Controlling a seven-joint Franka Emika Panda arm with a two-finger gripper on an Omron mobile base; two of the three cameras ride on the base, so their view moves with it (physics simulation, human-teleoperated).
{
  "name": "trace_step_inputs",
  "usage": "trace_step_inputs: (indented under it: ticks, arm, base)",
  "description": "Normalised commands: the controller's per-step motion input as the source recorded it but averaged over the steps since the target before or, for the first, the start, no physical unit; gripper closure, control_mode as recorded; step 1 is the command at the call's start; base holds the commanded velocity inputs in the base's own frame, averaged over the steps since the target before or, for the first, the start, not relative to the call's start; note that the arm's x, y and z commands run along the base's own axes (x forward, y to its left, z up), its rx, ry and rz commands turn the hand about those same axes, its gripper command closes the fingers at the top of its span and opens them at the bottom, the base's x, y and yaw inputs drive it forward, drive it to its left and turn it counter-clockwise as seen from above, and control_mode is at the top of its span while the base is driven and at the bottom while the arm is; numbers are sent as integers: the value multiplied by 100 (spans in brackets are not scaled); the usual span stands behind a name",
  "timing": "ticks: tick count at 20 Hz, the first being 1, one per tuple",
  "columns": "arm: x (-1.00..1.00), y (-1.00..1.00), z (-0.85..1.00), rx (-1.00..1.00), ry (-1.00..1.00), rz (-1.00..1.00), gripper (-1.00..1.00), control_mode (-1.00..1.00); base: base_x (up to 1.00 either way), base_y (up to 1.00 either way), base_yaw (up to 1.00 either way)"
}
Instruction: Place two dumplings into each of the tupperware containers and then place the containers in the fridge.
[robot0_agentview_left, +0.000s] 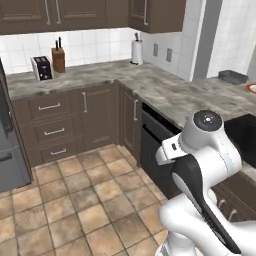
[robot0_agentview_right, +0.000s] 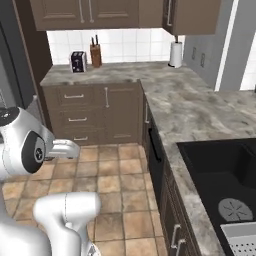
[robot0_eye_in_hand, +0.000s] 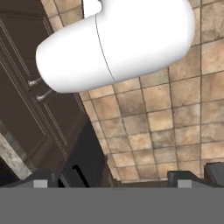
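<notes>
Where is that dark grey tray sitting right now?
The dark grey tray sits on the marble counter at the far right of the left base view, near the white tiled wall, beside a red-rimmed plate.

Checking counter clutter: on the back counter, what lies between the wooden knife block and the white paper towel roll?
Nothing: between the brown wooden knife block and the white paper towel roll, the mottled grey stone counter is bare, as the right base view shows.
</notes>
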Motion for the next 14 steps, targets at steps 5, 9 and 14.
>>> trace_step_inputs:
  ticks: [5,9,14]
  arm:
    - [0,0,0,0,0,0,-100,100]
    - [0,0,0,0,0,0,-100,100]
    - [0,0,0,0,0,0,-100,100]
  base:
    - [-83,-64,0]
    - [-78,-66,0]
    - [-83,-58,0]
